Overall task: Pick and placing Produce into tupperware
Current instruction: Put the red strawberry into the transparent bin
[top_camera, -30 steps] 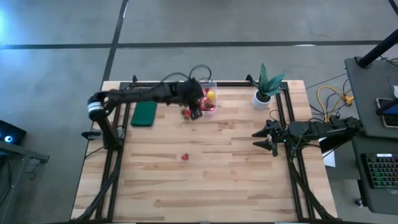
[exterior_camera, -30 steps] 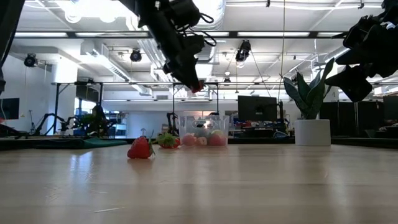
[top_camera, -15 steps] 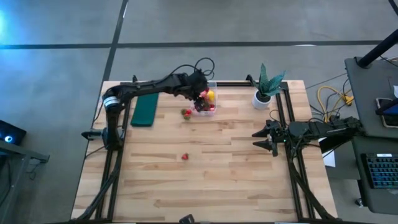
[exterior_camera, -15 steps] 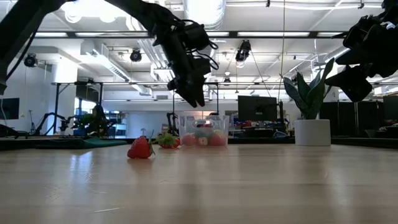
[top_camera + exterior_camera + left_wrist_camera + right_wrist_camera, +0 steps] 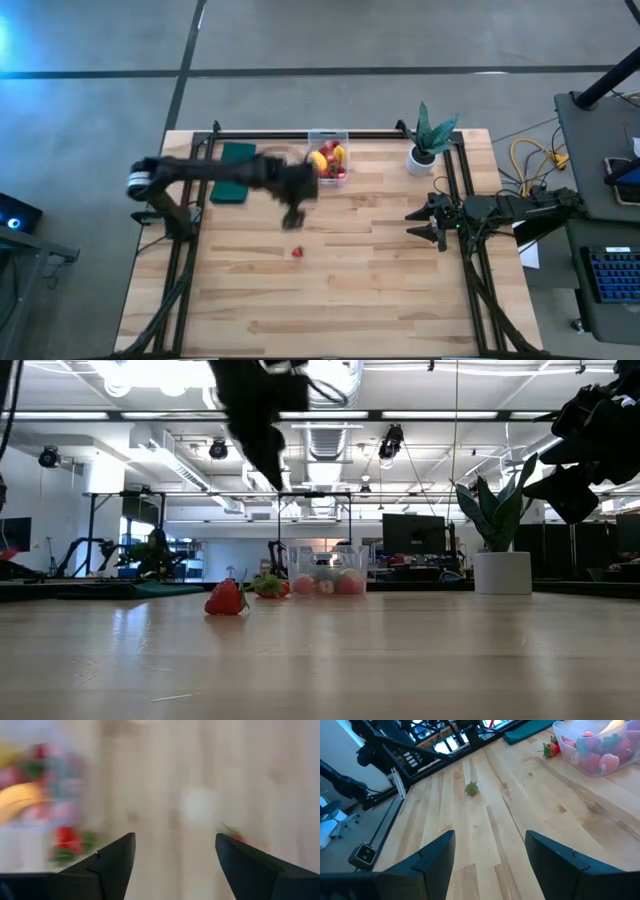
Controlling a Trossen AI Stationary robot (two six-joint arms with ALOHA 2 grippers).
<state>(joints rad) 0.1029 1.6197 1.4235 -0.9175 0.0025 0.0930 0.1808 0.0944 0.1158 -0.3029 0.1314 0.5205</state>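
1. High view: the left claw (image 5: 294, 205) hangs over the wooden desk (image 5: 380, 270), between the tupperware (image 5: 328, 160) at the desk's back edge and a lone strawberry (image 5: 297, 252) lying out in the middle.
2. From its wrist camera, the left claw's two dark fingers (image 5: 112, 860) stand wide apart with only bare desk between them; it holds nothing.
3. That same view, though smeared, shows two loose red strawberries (image 5: 65, 840) just outside the box and a third one (image 5: 235, 837) farther off by the other finger.
4. So I count three strawberries still loose on the desk: from the low view, one (image 5: 226, 598) sits nearer the camera and two lie just beside the clear box (image 5: 327, 572).
5. The box holds a heap of red and pink fruit plus yellow pieces (image 5: 335, 154); the right wrist view shows pink and red berries inside it (image 5: 592, 750), too piled to count.
6. The right claw (image 5: 432, 222) waits at the desk's right edge, well apart from the fruit, its fingers (image 5: 437, 857) spread open and empty.
7. One dark green pad (image 5: 232, 172) lies left of the box, and one potted plant (image 5: 424, 140) stands to its right.
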